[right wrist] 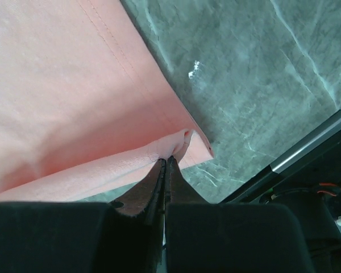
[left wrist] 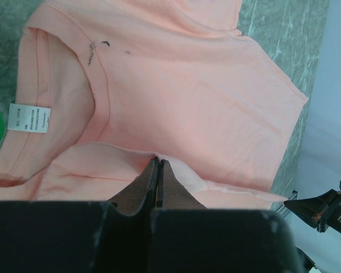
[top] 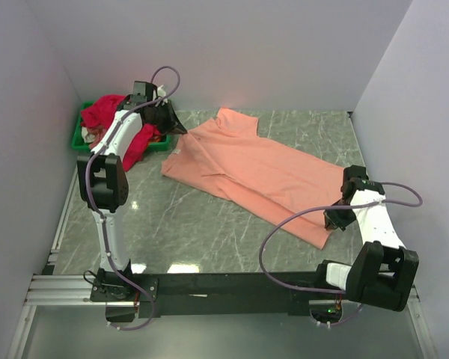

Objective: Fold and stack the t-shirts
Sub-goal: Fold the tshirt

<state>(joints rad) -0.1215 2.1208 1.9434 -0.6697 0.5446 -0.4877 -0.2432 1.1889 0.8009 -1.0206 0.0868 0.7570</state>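
Seen from above, a salmon t-shirt [top: 254, 168] lies spread slantwise across the grey marbled worktop [top: 179, 224]. The left hand [top: 182, 132] is at its collar end and the right hand [top: 331, 219] at its near hem corner. Crimson t-shirts [top: 105, 112] are heaped in a green bin [top: 78, 137] at far left.

Left wrist: the left hand [left wrist: 158, 165], fingers pressed together, pinches a fold of the salmon cloth just below the neckline, near a white label [left wrist: 29, 118].

Right wrist: the right hand [right wrist: 167, 162] is clamped on the bunched hem corner, just above the worktop.
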